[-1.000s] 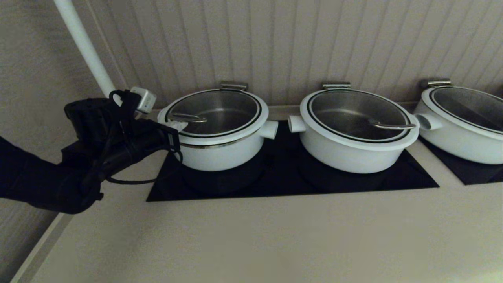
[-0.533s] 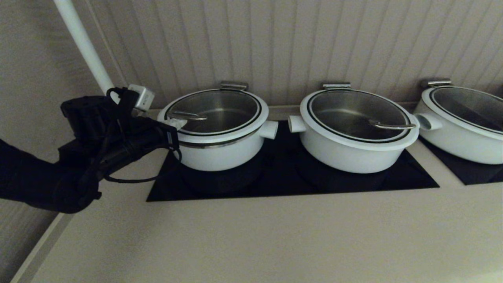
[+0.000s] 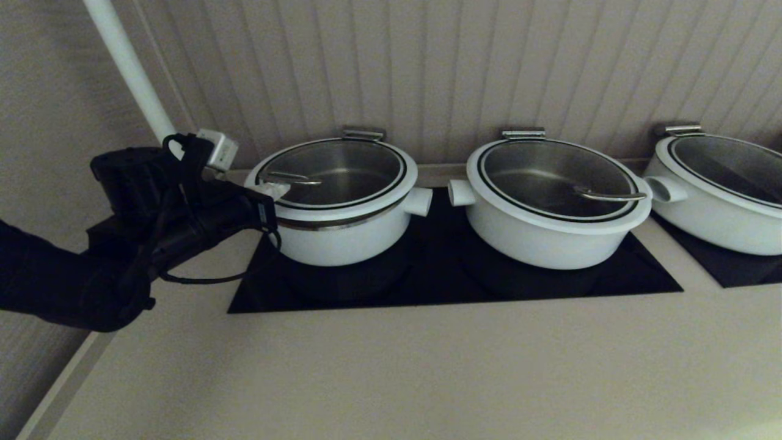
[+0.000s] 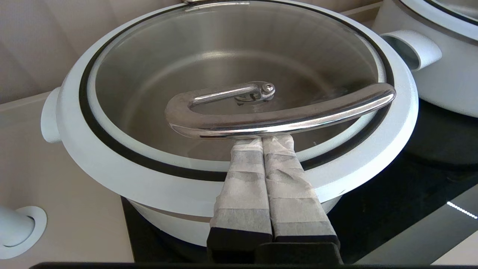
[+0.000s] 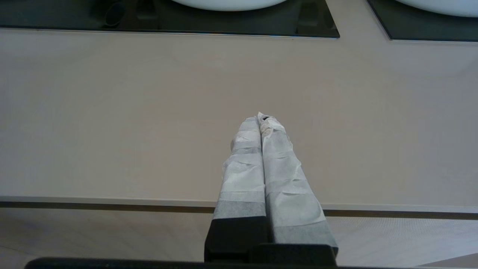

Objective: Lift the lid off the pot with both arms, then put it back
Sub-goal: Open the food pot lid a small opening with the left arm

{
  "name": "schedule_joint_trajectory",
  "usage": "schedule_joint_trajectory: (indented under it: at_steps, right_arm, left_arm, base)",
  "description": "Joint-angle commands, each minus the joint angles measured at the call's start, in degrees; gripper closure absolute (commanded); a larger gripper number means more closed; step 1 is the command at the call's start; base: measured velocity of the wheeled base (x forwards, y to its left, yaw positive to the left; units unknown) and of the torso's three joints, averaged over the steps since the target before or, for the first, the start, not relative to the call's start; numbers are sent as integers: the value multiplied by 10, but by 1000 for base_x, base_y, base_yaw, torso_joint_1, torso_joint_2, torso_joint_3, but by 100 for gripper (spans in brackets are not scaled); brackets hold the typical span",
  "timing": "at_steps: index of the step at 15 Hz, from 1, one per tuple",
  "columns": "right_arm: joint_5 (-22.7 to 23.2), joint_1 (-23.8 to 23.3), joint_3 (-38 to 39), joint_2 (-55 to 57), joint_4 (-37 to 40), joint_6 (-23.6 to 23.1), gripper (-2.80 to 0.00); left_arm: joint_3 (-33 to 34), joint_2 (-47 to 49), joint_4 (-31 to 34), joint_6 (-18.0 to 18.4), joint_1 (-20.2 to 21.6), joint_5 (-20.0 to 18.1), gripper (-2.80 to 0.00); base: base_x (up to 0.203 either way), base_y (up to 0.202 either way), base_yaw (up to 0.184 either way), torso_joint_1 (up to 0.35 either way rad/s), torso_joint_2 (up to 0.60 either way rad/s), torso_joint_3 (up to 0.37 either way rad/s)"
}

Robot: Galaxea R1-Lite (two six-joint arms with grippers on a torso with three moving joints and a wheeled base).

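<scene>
The pot (image 3: pixel 342 238) is the leftmost white pot on the black cooktop. Its glass lid (image 3: pixel 336 165) has a steel loop handle (image 3: pixel 292 178) near its left edge. My left gripper (image 3: pixel 272 190) is at the pot's left side. In the left wrist view the gripper (image 4: pixel 262 140) is shut, with its taped fingertips tucked under the handle bar (image 4: pixel 283 119), touching it from below. The lid (image 4: pixel 224 56) is tipped up a little on the gripper's side, with a thin gap above the pot (image 4: pixel 168 224). My right gripper (image 5: pixel 261 119) is shut and empty over the counter's front, outside the head view.
A like pot (image 3: pixel 544 232) with its lid handle near the right edge stands close beside, side handles almost touching. A third pot (image 3: pixel 715 208) is at far right. A white pole (image 3: pixel 131 73) rises behind my left arm. The panelled wall is right behind the pots.
My left gripper has risen slightly with its tips under the handle, and the lid's left edge has come up a little. The pots have not moved.
</scene>
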Motion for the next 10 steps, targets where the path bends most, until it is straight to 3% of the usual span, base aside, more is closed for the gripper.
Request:
schedule_joint_trajectory:
  at_steps: [1, 10]
  right_arm:
    - [1, 0, 0, 1, 0, -4, 0]
    - [4, 0, 0, 1, 0, -9, 0]
  left_arm:
    - [-1, -2, -4, 0, 0, -1, 0]
    - [-31, -2, 1, 0, 0, -1, 0]
  base:
    - [0, 0, 0, 0, 0, 0]
    - [0, 0, 0, 0, 0, 0]
